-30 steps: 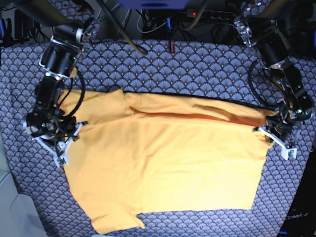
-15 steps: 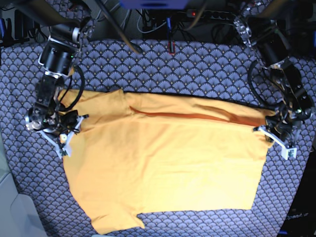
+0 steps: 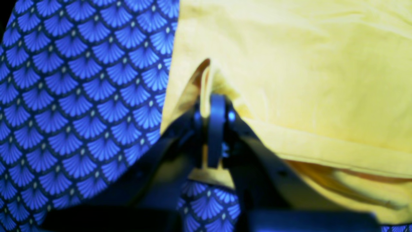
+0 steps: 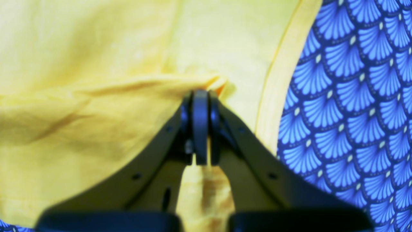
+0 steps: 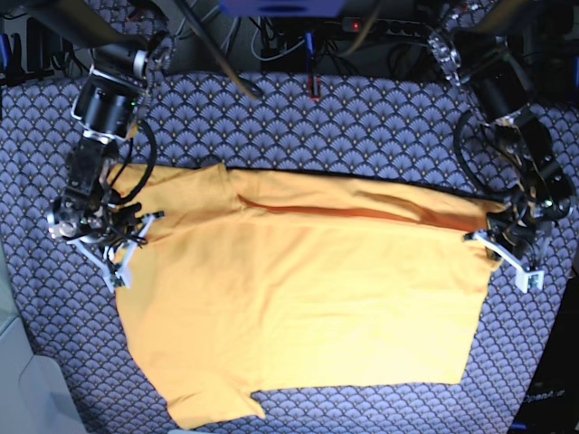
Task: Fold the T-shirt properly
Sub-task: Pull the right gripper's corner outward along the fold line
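The yellow-orange T-shirt [image 5: 308, 298] lies spread flat across the table, with a fold line along its far side. At the shirt's left edge in the base view, my right gripper [image 5: 127, 244] is down on the cloth. The right wrist view shows that gripper [image 4: 200, 96] shut on a pinched ridge of the T-shirt [image 4: 96, 64], near a hemmed edge. At the base view's right, my left gripper [image 5: 484, 237] is at the shirt's far right corner. In the left wrist view it [image 3: 214, 100] is shut on a raised fold of the T-shirt [image 3: 305, 64].
A blue-grey fan-patterned tablecloth [image 5: 362, 117] covers the table around the shirt. A power strip [image 5: 389, 25] and cables lie along the back edge. A pale object [image 5: 23, 389] sits at the front left corner.
My right gripper stood open over the shirt's left edge; it has shifted slightly away from the table's front edge and shut on the cloth. The left gripper and the shirt have not moved.
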Robot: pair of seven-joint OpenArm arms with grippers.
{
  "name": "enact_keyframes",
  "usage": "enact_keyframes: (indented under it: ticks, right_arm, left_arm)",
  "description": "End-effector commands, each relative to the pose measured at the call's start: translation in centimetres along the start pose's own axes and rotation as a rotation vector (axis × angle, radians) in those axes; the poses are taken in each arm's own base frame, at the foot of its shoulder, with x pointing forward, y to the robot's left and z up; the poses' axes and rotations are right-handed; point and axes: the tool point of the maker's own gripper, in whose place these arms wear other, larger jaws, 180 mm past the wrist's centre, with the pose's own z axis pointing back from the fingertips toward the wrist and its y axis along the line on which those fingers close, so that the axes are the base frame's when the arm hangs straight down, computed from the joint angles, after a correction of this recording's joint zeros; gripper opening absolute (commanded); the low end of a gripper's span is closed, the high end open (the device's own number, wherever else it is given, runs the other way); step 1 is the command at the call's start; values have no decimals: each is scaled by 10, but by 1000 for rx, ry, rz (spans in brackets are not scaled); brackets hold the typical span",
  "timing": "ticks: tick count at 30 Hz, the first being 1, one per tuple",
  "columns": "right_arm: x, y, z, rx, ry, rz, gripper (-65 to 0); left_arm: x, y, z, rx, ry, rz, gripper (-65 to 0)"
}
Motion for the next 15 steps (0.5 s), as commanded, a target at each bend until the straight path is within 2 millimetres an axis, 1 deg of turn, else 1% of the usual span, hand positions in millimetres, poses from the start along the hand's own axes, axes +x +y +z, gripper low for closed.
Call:
enact_keyframes:
  ticks: [1, 3, 6, 8, 11, 12, 15]
  right_arm:
    - [21, -8, 7, -20, -60, 5, -650]
    - [23, -9, 8, -21, -63, 5, -650]
    - [27, -11, 9, -26, -70, 6, -650]
    - [37, -14, 11, -32, -89, 8, -650]
    - [43, -18, 13, -39, -98, 12, -650]
    - [50, -19, 15, -43, -109, 13, -650]
    - [59, -22, 17, -47, -123, 16, -650]
  left_arm:
    - [21, 3, 4, 4, -59, 1, -650]
    - [22, 4, 5, 6, -62, 1, -650]
    - [22, -3, 4, -6, -68, 12, -650]
    - [23, -6, 3, -10, -70, 12, -650]
    - [24, -7, 3, -14, -73, 15, -650]
    - [25, -7, 3, -14, -75, 15, -650]
    - [27, -7, 3, -14, -81, 15, -650]
